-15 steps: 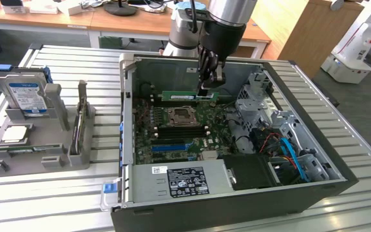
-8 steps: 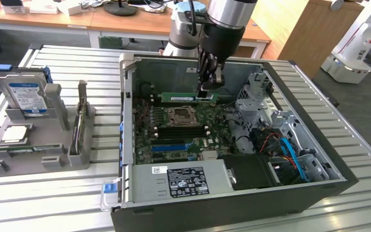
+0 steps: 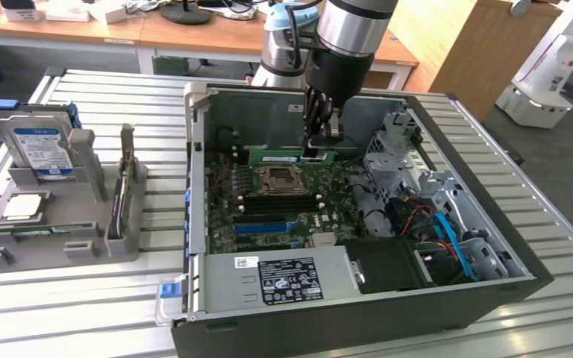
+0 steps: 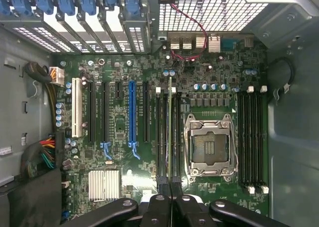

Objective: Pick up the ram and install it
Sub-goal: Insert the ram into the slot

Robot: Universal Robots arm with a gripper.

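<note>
Exterior view is showing the open computer case (image 3: 386, 321) walling in the motherboard (image 3: 266, 220); the ram (image 3: 278, 157), a narrow green stick with a white label, is hanging edge-down over slots (image 4: 159, 137) between CPU socket (image 3: 278, 179) and blue expansion slot, the gripper (image 3: 316, 151) clamping its top edge.

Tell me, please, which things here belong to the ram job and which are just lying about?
Job in hand: gripper, shut on the ram; memory slots beside the CPU socket; open computer case.
Lying about: hard drive and CPU chip, both on the grey holder.
</note>
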